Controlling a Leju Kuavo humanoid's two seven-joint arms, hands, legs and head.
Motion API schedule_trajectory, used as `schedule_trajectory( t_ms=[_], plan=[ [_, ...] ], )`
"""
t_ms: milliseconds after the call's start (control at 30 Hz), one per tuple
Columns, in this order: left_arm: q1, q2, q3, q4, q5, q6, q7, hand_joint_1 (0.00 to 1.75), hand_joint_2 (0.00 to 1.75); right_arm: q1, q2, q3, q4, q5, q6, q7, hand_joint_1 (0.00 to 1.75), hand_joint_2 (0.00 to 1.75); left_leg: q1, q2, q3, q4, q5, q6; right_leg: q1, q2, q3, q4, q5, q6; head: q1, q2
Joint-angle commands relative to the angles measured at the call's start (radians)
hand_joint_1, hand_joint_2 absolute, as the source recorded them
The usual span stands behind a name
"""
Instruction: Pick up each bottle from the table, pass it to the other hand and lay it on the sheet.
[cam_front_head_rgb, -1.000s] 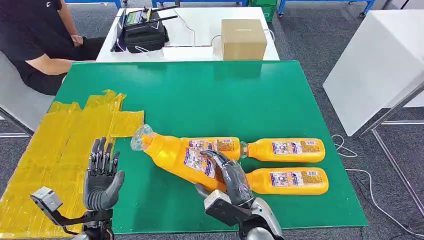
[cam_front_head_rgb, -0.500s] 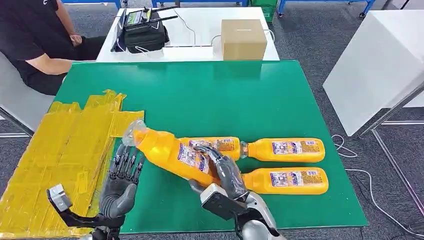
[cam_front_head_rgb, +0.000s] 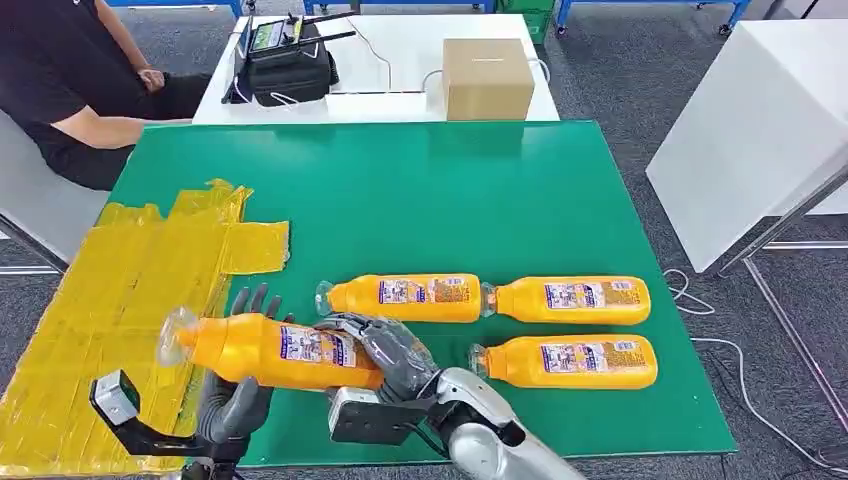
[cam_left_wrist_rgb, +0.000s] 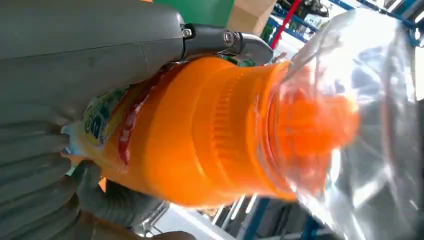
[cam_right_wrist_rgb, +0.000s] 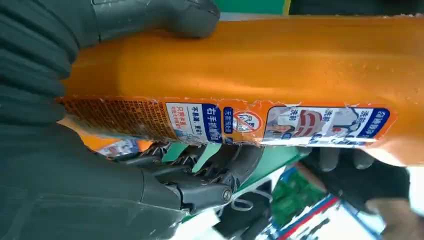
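Held bottle (cam_front_head_rgb: 270, 350): lies level above the near left of the green table (cam_front_head_rgb: 420, 190), cap end pointing left toward the yellow sheet (cam_front_head_rgb: 110, 300).
Right hand (cam_front_head_rgb: 385, 352): wraps the base end of the held bottle, fingers over the top and thumb under.
Left hand (cam_front_head_rgb: 240, 395): sits under the held bottle's middle, fingers rising behind it; whether it grips or merely cups, the views do not settle.
Other bottles: three lie flat on the table to the right, one (cam_front_head_rgb: 405, 297) just beyond the right hand, one (cam_front_head_rgb: 570, 299) further right, one (cam_front_head_rgb: 565, 361) nearer.
Handling: looks like a household cleaner, probably heavy for its size if full; the plastic wall looks smooth and slippery, and a clear wrap (cam_left_wrist_rgb: 360, 125) covers the cap.
Best hold: around the labelled middle, where the body is straight; the wrapped neck seems a poor place.
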Motion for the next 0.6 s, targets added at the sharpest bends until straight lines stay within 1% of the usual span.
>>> schedule_trajectory(
  t_ms=[33, 167, 200, 233, 267, 367, 400, 433, 500, 533, 600],
  plan=[
    [-0.05, 0.001, 0.047, 0.082, -0.089, 0.083, -0.017, 0.0, 1.75, -0.142, 0.03, 0.205, 0.089, -0.028, 0.078, 0.008, 1.71, 1.75, 0.0, 0.003, 0.004, -0.002, 0.0, -0.001, 0.0, 0.002, 0.003, -0.001, 0.0, -0.001, 0.0, 0.0],
    [-0.055, 0.0, 0.046, 0.083, -0.092, 0.086, -0.018, 0.0, 1.75, -0.146, 0.032, 0.212, 0.089, -0.033, 0.08, 0.012, 1.73, 1.75, 0.0, 0.0, 0.002, -0.001, 0.0, 0.0, 0.0, 0.0, 0.001, -0.001, 0.0, 0.0, 0.0, 0.0],
    [-0.055, 0.0, 0.046, 0.083, -0.092, 0.086, -0.018, 0.0, 1.75, -0.146, 0.032, 0.212, 0.089, -0.033, 0.08, 0.012, 1.73, 1.75, 0.0, 0.001, 0.006, -0.003, -0.001, -0.001, 0.001, 0.0, 0.005, -0.003, 0.0, -0.001, 0.0, 0.0],
    [-0.055, 0.0, 0.045, 0.083, -0.093, 0.086, -0.018, 0.0, 1.75, -0.146, 0.03, 0.212, 0.09, -0.033, 0.08, 0.012, 1.73, 1.75, 0.0, 0.0, 0.003, -0.002, 0.0, 0.0, 0.0, 0.0, 0.002, -0.001, 0.0, 0.0, 0.0, 0.0],
    [-0.055, 0.0, 0.045, 0.083, -0.093, 0.086, -0.018, 0.0, 1.75, -0.146, 0.03, 0.212, 0.09, -0.033, 0.08, 0.012, 1.73, 1.75, 0.0, 0.0, 0.005, -0.002, 0.0, 0.0, 0.0, -0.001, 0.004, -0.002, 0.0, -0.001, -0.001, 0.0],
    [-0.055, 0.0, 0.045, 0.083, -0.093, 0.086, -0.018, 0.0, 1.75, -0.146, 0.03, 0.212, 0.09, -0.033, 0.08, 0.012, 1.73, 1.75, 0.0, 0.0, 0.002, -0.001, 0.0, 0.0, 0.0, 0.0, 0.001, -0.001, 0.0, 0.0, 0.0, 0.0],
    [-0.053, -0.004, 0.05, 0.082, -0.098, 0.098, -0.023, 0.0, 1.75, -0.148, 0.027, 0.214, 0.088, -0.042, 0.081, 0.012, 1.71, 1.75, 0.0, 0.0, 0.004, -0.002, 0.0, 0.0, 0.0, 0.0, 0.003, -0.002, 0.0, -0.001, 0.0, 0.0],
    [-0.052, -0.014, 0.058, 0.08, -0.095, 0.108, -0.033, 1.75, 1.75, -0.147, 0.026, 0.213, 0.089, -0.049, 0.074, 0.018, 1.71, 1.75, 0.0, 0.0, 0.005, -0.003, 0.0, 0.0, 0.0, -0.001, 0.004, -0.002, -0.001, -0.001, 0.0, 0.0],
    [-0.052, -0.017, 0.059, 0.077, -0.102, 0.109, -0.044, 1.75, 1.75, -0.143, 0.02, 0.206, 0.091, -0.054, 0.064, 0.025, 1.69, 1.75, 0.0, 0.0, 0.003, -0.002, 0.0, 0.0, 0.0, -0.001, 0.002, -0.002, 0.0, 0.0, 0.0, 0.0],
    [-0.05, -0.022, 0.063, 0.074, -0.102, 0.115, -0.048, 1.75, 1.75, -0.139, 0.017, 0.199, 0.094, -0.056, 0.057, 0.03, 1.73, 1.75, 0.0, -0.001, 0.002, -0.001, 0.0, 0.0, 0.0, -0.001, 0.002, -0.001, 0.0, 0.0, 0.0, 0.0],
    [-0.048, -0.026, 0.065, 0.071, -0.101, 0.118, -0.05, 1.75, 1.75, -0.134, 0.011, 0.193, 0.097, -0.058, 0.051, 0.031, 1.71, 1.75, 0.0, -0.001, 0.005, -0.002, 0.0, 0.0, 0.001, -0.002, 0.005, -0.003, 0.0, -0.001, 0.0, 0.0]
  ],
)
